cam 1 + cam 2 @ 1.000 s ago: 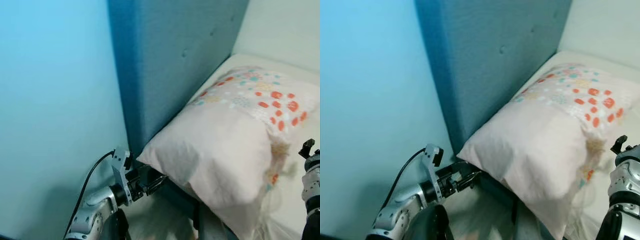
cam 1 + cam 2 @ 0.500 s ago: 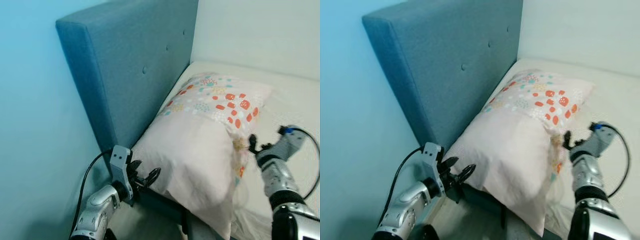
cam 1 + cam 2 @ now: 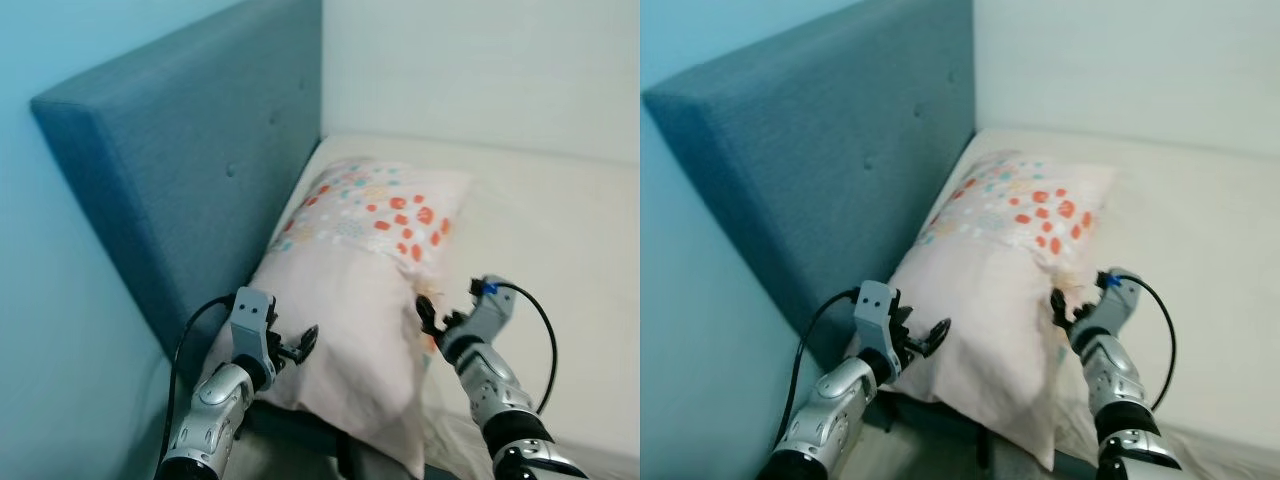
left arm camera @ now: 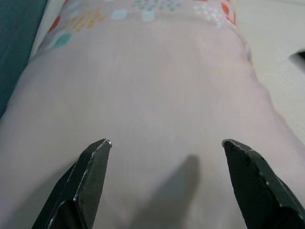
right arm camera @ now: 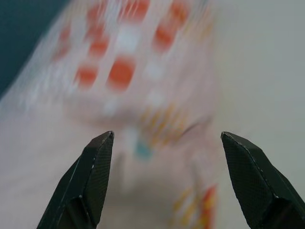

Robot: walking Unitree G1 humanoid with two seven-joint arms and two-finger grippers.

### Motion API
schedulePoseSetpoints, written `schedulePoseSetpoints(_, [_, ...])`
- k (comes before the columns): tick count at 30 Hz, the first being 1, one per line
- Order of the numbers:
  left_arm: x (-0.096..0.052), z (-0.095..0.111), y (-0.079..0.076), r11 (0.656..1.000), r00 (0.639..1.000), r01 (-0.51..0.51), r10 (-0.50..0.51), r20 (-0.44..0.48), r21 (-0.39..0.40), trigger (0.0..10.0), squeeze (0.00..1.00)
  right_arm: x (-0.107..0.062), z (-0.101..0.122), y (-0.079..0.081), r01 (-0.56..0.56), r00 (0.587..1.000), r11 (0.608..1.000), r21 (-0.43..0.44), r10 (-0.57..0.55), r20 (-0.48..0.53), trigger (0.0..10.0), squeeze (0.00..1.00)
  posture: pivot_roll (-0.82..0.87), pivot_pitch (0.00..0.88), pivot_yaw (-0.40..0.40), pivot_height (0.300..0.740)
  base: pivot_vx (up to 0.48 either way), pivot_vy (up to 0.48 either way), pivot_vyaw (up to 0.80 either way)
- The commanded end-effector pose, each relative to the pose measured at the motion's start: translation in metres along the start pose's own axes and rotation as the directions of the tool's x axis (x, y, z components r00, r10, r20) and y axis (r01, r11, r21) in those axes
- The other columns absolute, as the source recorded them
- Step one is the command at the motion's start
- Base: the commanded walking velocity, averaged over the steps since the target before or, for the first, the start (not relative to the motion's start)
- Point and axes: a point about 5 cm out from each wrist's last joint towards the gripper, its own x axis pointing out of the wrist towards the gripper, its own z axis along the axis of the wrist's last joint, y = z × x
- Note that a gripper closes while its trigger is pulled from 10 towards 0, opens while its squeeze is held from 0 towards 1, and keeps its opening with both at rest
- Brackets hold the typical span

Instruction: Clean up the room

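Note:
A pale pink pillow with red, teal and yellow spots at its far end lies on the cream bed, against the blue padded headboard. My left gripper is open at the pillow's near left corner, and the left wrist view has the plain pink pillow cloth close between the fingers. My right gripper is open at the pillow's near right edge. In the blurred right wrist view the spotted pillow lies just beyond the fingers.
A light blue wall runs along the left, behind the headboard. A white wall stands beyond the bed. The bare mattress stretches to the right of the pillow. Dark bed frame shows below the pillow's near end.
The camera has swung right and taken in more of the bed. Both arms have come in toward the pillow, the right gripper now at its right edge, the left at its corner.

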Motion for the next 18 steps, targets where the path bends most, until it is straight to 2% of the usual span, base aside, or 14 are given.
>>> schedulePoseSetpoints(1, [-0.003,-0.008,0.003,0.999,0.999,-0.035,0.035,-0.027,0.000,10.0,0.00,-0.005,-0.005,-0.004,0.016,1.000,1.000,0.004,-0.016,0.002,10.0,0.00,0.11,0.128,-0.009,0.535,0.000,0.000,-0.60])
schedulePoseSetpoints(10, [-0.003,-0.011,0.017,0.988,0.987,-0.155,0.155,-0.027,0.023,10.0,0.00,-0.008,-0.001,-0.005,0.004,1.000,1.000,-0.008,-0.004,0.008,10.0,0.00,0.10,0.134,-0.014,0.535,0.000,0.000,-0.60])
schedulePoseSetpoints(18, [-0.002,-0.009,0.025,0.971,0.972,-0.235,0.236,-0.008,0.039,10.0,0.00,-0.011,-0.006,0.004,-0.026,1.000,1.000,-0.005,0.026,0.000,10.0,0.00,0.10,0.144,-0.016,0.535,0.000,0.000,-0.60])
